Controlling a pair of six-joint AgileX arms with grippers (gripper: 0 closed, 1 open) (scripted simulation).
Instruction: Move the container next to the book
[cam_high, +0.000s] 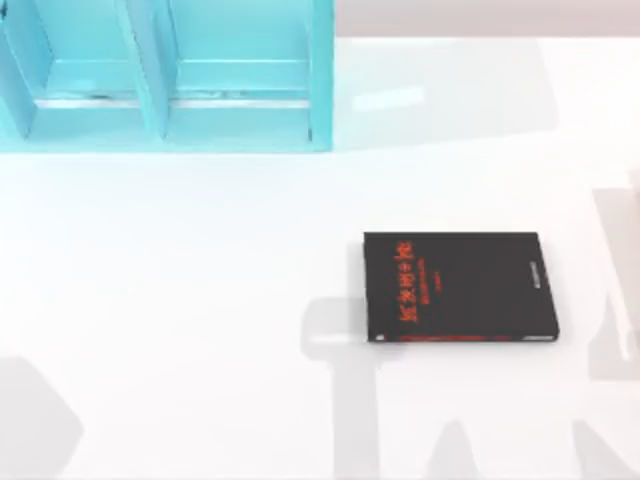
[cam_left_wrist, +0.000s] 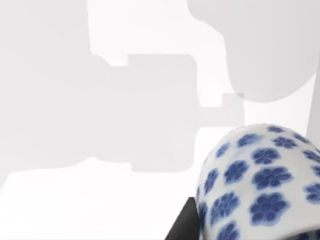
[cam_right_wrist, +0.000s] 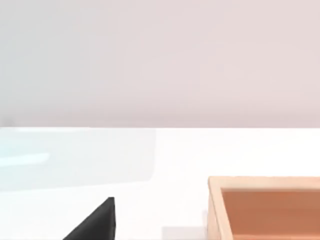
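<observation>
A white table (cam_high: 180, 300) seen from above carries a black book (cam_high: 455, 287) with red lettering, lying flat right of centre with its red edge toward the near side. A turquoise shelf unit (cam_high: 165, 75) stands along the far left edge. In the left wrist view, a white ceramic cup (cam_left_wrist: 260, 185) with blue flower patterns sits close to the camera, above the white tabletop, with a dark part (cam_left_wrist: 184, 225) just beside it; whether fingers grip the cup cannot be told. The right wrist view shows the tip of a black gripper finger and, well apart from it, a light wooden box (cam_right_wrist: 265, 207) on the table.
</observation>
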